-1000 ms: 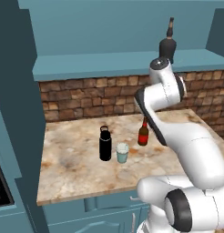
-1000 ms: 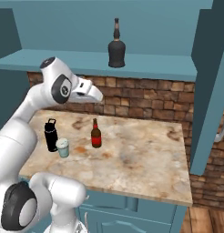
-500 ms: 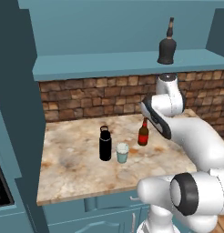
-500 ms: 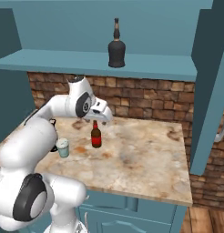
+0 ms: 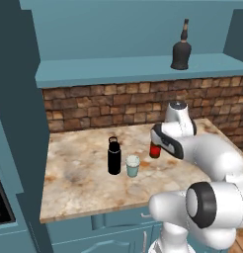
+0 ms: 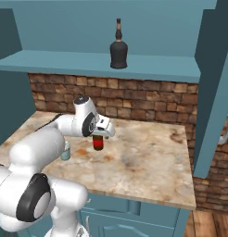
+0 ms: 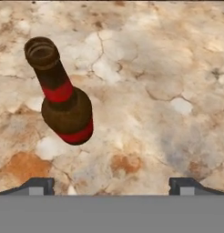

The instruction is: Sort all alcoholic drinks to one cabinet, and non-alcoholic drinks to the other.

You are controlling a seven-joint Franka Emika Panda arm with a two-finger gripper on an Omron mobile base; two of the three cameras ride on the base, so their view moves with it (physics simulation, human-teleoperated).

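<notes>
Arm has swung down from the cabinet shelf in the last second; the tool (image 7: 112, 184) now hangs just above the beer bottle (image 7: 61, 93) on the worktop (image 7: 168, 91), fingers spread wide, nothing held. Bottle sits off-centre between them, so alignment is likely still needed before a grasp. Beer bottle: slim, red-brown, red label bands, upright, open mouth. Round-bellied bottle (image 5: 181, 52) already stands on the cabinet floor (image 5: 118, 71). Black flask (image 5: 114, 155) and pale cup (image 5: 133, 166) wait on the worktop, close together.

beer bottle (image 7: 63, 107), flask (image 5: 114, 156), cup (image 5: 133, 166) upright on counter; round-bellied bottle (image 6: 118, 47) in cabinet (image 6: 102, 64)
</notes>
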